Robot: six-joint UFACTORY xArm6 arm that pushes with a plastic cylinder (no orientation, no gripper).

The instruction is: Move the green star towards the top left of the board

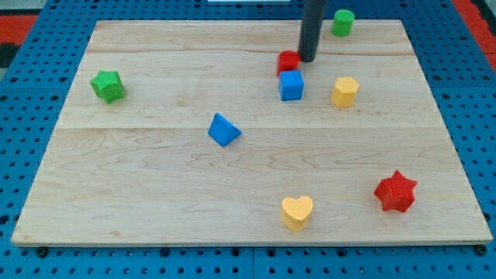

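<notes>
My tip (307, 60), the lower end of a straight dark rod coming down from the view's top edge, sits on the pale wooden board (155, 194) in its upper middle part. It touches, or very nearly touches, the right side of a small red block (287, 61), whose shape I cannot make out because the rod partly covers it. The arm has no fingers or jaws, so nothing is gripped; the rod only rests against that red piece.

The green star-shaped block (108, 85) lies well apart from my tip, near the board's left edge in the upper left part, with bare wood all round it.

Just below the red block stands a blue cube (291, 85), close to it or touching it. To the cube's right, near but apart, is a yellow hexagonal block (345, 91). A green cylinder-like block (343, 22) sits at the view's top, to the right of the rod. A blue triangular block (224, 129) lies near the board's middle. A yellow heart-shaped block (297, 211) rests near the bottom edge, and a red star-shaped block (396, 192) lies at the lower right.

In all, 8 blocks show. The board rests on a blue perforated surface (23, 124).
</notes>
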